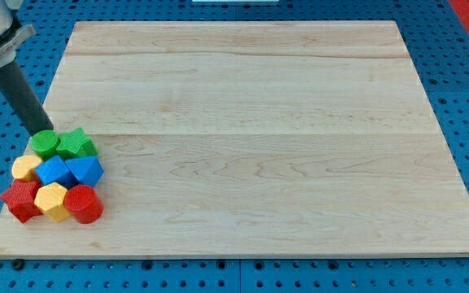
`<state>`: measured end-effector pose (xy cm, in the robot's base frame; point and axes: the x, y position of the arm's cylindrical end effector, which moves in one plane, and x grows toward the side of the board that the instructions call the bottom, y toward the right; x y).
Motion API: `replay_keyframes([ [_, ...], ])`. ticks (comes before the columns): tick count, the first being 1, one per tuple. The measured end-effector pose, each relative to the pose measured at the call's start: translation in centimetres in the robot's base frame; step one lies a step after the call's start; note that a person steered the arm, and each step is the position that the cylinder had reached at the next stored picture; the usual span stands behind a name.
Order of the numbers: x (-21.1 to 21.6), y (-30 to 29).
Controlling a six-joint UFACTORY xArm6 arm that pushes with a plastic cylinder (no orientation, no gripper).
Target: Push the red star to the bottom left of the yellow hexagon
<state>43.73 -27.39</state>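
Cluster of blocks, bottom-left corner of surface [243,98]. My tip [42,132] touches top edge of green cylinder [45,144], w/ green star [76,143] beside it; no gripper fitted, so no jaw state to tell. Red star [21,199] sits at cluster's left end, touching yellow hexagon [53,200] on its right: probably needs only slight downward nudge. It's bright red, lobed outline, edges blurry.

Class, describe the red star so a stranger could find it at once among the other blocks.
Look at the wooden board and go to the cluster of blocks in its bottom left corner. The red star is the cluster's leftmost piece, touching the yellow hexagon. The other red block is a round cylinder; this one has points.
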Motion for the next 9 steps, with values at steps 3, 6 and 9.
replay_keyframes([
  [3,-9.7,-3.0],
  [6,-8.6,-3.1],
  [9,5.0,-2.3],
])
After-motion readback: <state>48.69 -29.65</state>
